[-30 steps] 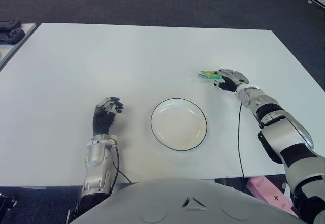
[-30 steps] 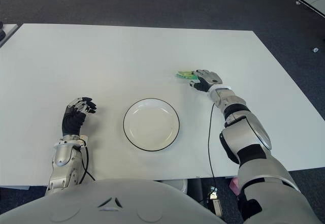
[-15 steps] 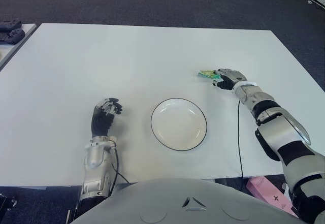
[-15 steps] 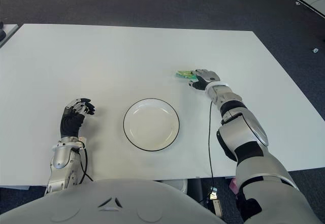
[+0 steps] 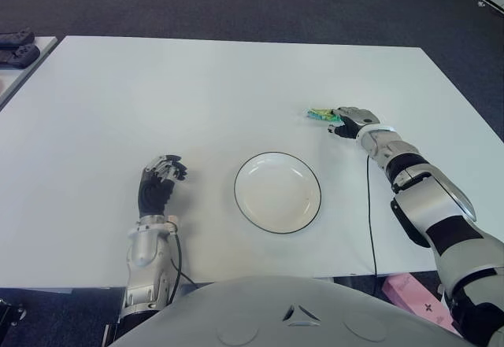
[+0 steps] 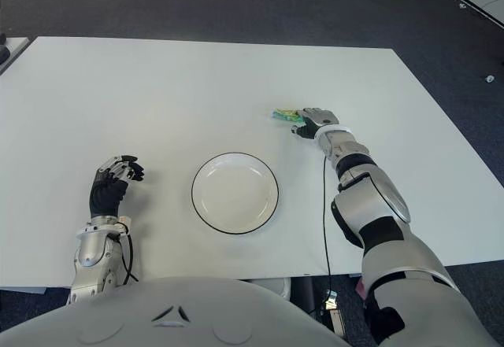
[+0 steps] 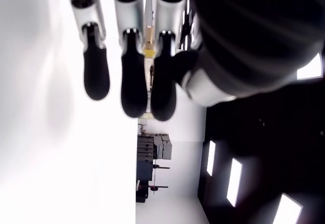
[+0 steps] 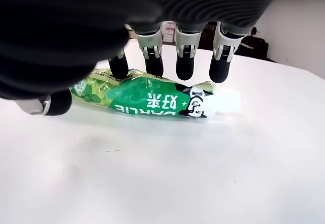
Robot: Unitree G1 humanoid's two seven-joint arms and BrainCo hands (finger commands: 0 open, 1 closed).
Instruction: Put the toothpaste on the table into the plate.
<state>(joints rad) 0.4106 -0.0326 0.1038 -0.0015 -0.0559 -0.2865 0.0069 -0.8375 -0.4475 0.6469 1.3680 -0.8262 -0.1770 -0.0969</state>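
Observation:
A green toothpaste tube (image 5: 321, 114) lies flat on the white table (image 5: 157, 95), beyond the plate and to its right. My right hand (image 5: 352, 120) is at the tube's right end. In the right wrist view its fingers (image 8: 185, 66) arch over the far side of the tube (image 8: 152, 99) and the thumb (image 8: 57, 103) sits at the near side, with no grip closed on it. The white plate (image 5: 242, 205) with a black rim stands empty near the table's front edge. My left hand (image 5: 160, 182) is idle to the left of the plate, fingers loosely bent and holding nothing.
Dark objects (image 5: 16, 48) lie on a neighbouring table at the far left. A black cable (image 5: 370, 205) runs from my right forearm across the table's front edge. A pink box (image 5: 413, 292) shows below the table at the right.
My right hand has edged further over the toothpaste tube. My left hand has drawn back a little toward the table's front edge. The tube and plate have not moved.

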